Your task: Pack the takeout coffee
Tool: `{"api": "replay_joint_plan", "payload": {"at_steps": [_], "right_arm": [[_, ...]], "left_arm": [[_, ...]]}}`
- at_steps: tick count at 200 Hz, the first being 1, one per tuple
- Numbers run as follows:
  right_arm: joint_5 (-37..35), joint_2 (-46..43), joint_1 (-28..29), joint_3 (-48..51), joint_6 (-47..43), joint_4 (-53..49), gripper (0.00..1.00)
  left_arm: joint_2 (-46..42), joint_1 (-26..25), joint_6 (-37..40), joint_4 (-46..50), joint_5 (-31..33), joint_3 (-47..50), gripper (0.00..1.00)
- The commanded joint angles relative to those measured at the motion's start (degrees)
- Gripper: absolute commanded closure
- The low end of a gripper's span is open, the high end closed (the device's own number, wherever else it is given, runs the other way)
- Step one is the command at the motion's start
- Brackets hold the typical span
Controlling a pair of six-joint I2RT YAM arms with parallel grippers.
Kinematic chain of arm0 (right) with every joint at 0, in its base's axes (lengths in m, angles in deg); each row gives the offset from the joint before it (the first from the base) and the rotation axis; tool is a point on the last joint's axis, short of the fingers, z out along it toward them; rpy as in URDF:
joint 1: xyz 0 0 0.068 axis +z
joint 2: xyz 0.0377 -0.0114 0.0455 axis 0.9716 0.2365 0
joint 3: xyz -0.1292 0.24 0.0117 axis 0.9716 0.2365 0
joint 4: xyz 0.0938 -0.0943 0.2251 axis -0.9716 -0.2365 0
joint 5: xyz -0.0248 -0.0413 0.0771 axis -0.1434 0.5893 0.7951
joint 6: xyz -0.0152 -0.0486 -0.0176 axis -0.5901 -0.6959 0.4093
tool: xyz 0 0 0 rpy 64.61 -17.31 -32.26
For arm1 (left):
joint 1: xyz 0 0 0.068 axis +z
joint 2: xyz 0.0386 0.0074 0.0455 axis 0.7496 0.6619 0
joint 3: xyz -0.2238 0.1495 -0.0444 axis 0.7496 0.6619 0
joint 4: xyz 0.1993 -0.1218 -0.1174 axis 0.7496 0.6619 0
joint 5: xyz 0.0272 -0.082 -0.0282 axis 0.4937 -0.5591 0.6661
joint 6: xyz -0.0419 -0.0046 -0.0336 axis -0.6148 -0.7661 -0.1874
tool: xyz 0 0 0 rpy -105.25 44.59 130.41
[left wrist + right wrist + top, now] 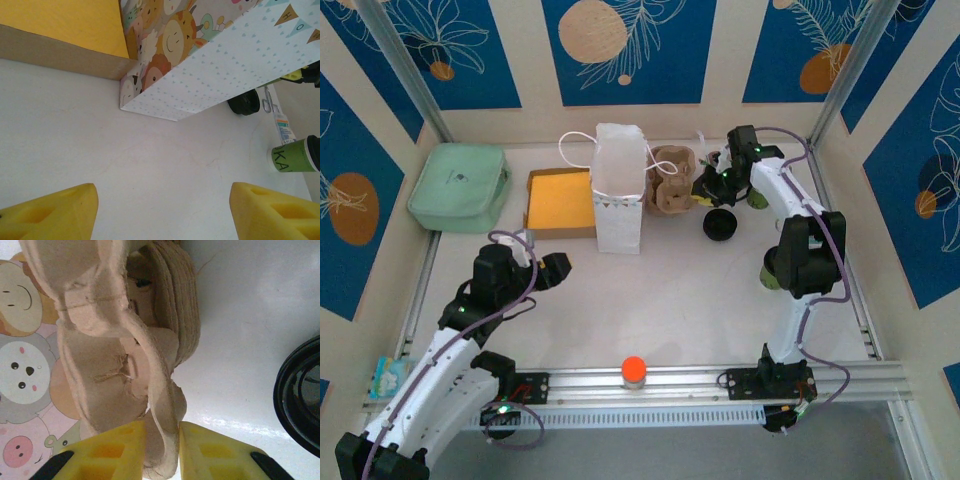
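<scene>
The right gripper (161,440) pinches narrowly the rim of the pulp carrier (100,360) beside the gift bag (618,200). The left gripper (164,200) is wide and empty. The takeout coffee (292,157) waits unpacked on the table (100,150), right of the bag; I think 1 gripper must fetch it next

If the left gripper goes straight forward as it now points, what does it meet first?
Probably the paper gift bag; its bottom edge lies directly ahead of the open left gripper, though height is uncertain.
</scene>
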Motion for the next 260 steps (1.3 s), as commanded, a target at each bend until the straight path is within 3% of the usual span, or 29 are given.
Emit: {"api": "replay_joint_plan", "payload": {"at_steps": [1, 72, 117, 169, 224, 260], "right_arm": [[-0.8, 0.6, 0.7, -2.5, -1.0, -2.5, 0.71], [-10.0, -0.2, 2.9, -5.9, -1.5, -6.3, 0.6], [-19.9, 0.5, 6.7, -11.8, -1.4, -10.4, 0.56], [-29.9, 8.3, 11.7, -28.9, -1.2, -20.4, 0.51], [-34.0, 23.0, 14.6, -52.4, -0.3, -32.6, 0.46], [-34.3, 26.3, 14.8, -55.6, 0.0, -33.0, 0.47]], "left_arm": [[-0.7, 0.6, 1.1, -0.6, 0.2, -1.2, 0.3], [-1.0, 0.7, 1.3, -0.1, 0.4, -1.2, 0.3], [-1.5, 0.7, 1.6, 0.5, 1.1, -1.2, 0.3], [-1.8, 0.7, 2.4, 1.8, 1.9, -2.1, 0.3], [-2.7, 0.7, 3.4, 3.3, 2.8, -2.5, 0.3], [-3.1, 0.7, 3.9, 4.0, 3.4, -2.5, 0.3]]}}
